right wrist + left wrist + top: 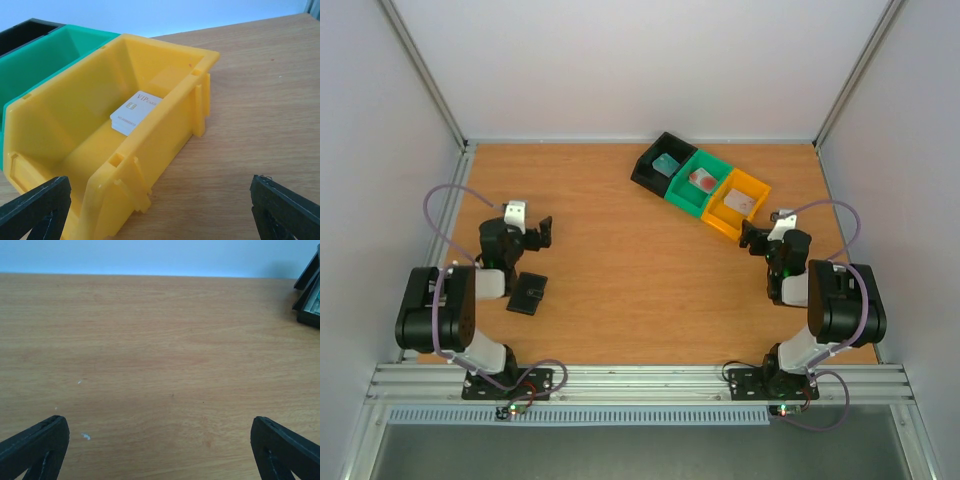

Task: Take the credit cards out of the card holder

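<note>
Wood-grain worktop (620,310), white walls (620,60): credit cards (701,180) already lie in trays (682,200), well right of the card holder (528,292).
Thin, stiff, glossy cards (teal, red, white) sit one per hard moulded tray; the card holder is flat, matte black. Left hand (160,437), just beyond it, and right hand (160,197), far right of it, both hang released. Probably the left hand still has to go to the card holder, without nudging trays.

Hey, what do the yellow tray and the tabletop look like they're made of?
Yellow tray: likely moulded plastic, smooth, faintly glossy, ribbed walls. Tabletop: wood or wood-look laminate, matte, streaky grain; can't tell which.
</note>
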